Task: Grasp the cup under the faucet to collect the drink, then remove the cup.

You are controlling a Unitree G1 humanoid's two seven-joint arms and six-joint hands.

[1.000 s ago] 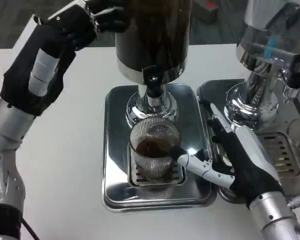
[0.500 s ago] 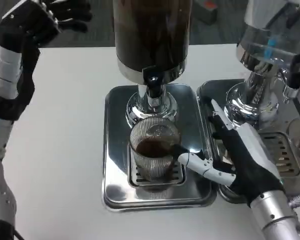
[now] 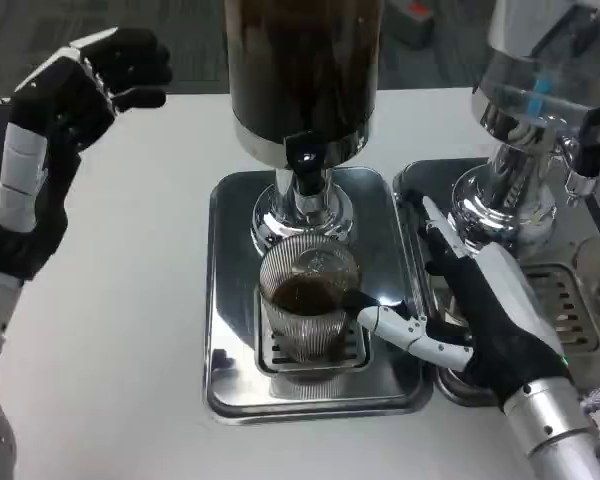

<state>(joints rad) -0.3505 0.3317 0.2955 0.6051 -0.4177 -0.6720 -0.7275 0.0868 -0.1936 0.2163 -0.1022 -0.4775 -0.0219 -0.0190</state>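
A ribbed glass cup with dark drink in it stands on the grille of the steel drip tray, right under the faucet of the dark drink dispenser. My right hand lies to the right of the cup, fingers spread. One fingertip touches the cup's right side, and the other fingers point away along the tray's edge. My left hand hangs raised at the upper left, well away from the dispenser and holding nothing.
A second dispenser with a clear tank and chrome base stands at the right on its own drip tray, close behind my right hand. Bare white table stretches to the left of the steel tray.
My left hand has come off the dispenser's upper left side and swung out to the left. The right hand has stayed beside the cup, shifting only slightly.
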